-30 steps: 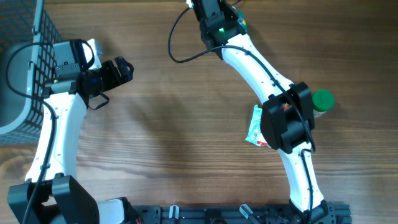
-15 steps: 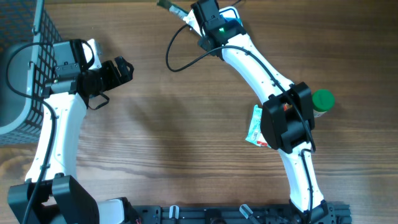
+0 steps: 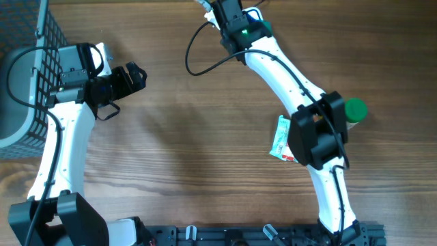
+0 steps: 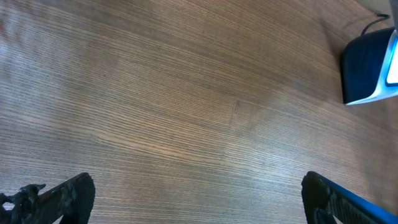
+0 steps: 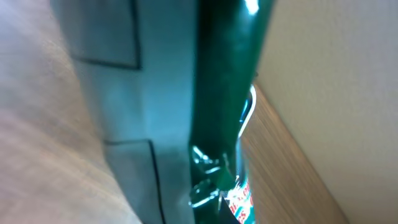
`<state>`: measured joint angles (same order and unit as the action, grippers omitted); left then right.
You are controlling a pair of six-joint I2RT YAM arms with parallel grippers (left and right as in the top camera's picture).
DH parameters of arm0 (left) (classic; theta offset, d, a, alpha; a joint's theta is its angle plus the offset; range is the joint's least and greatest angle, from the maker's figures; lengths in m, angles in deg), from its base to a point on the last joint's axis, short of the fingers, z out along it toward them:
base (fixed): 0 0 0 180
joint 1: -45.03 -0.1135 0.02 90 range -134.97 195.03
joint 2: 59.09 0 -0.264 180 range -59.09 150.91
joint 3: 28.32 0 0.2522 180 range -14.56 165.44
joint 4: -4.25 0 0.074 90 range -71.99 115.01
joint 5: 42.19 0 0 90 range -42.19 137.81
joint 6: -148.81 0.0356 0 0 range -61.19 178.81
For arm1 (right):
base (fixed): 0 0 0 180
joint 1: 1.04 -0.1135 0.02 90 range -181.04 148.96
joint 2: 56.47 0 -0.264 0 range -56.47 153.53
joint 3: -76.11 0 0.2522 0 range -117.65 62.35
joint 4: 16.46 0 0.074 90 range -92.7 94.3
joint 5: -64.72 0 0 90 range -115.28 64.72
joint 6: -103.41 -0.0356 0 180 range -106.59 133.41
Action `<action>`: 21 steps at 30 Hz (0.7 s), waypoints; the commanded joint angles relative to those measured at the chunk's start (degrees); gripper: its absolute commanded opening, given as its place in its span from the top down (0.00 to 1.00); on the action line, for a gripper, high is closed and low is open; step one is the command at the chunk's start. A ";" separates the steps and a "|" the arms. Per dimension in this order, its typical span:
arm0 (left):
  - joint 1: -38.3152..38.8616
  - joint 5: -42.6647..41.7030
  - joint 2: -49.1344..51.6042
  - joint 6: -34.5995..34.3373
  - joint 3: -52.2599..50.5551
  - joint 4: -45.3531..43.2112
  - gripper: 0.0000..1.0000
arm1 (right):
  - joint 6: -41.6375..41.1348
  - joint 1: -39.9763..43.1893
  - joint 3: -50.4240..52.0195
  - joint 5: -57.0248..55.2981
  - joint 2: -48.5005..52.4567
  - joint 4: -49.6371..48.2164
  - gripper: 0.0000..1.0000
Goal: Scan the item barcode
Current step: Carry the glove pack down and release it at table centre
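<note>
At the table's far edge my right gripper (image 3: 231,12) is shut on a shiny green packet (image 5: 227,93), of which a corner (image 3: 263,29) shows from above. The packet has a grey-blue side; whether it touches the scanner (image 5: 149,93) I cannot tell. The scanner's blue body (image 3: 254,11) is mostly hidden under the right wrist. My left gripper (image 4: 199,199) hangs open over bare wood at the left, nothing between its fingers. In its view the scanner (image 4: 370,68) sits far right with a lit face.
A dark wire basket (image 3: 27,68) stands at the left edge behind the left arm. A green-capped bottle (image 3: 354,109) and a white-green-red sachet (image 3: 280,137) lie beside the right arm's elbow. A black cable (image 3: 198,61) loops off the right wrist.
The right wrist swung a little left at the scanner and back right again, packet still in its grip. The left arm has not moved.
</note>
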<state>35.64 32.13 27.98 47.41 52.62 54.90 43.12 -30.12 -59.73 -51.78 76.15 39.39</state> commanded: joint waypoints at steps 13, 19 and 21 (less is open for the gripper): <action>-0.15 0.37 -0.04 0.52 -0.44 -0.04 0.00 | -1.81 -0.20 0.68 42.10 -19.96 38.66 0.96; -0.15 0.37 -0.07 0.52 -0.44 -0.04 0.00 | -1.66 -0.20 9.40 39.71 -19.74 45.24 0.69; -0.15 0.37 -0.07 0.52 -0.44 -0.04 0.00 | -1.86 -0.17 13.84 37.90 -19.74 44.13 0.56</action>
<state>35.64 32.13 27.98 47.41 52.62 54.88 41.48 -30.19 -51.60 -13.40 55.49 84.48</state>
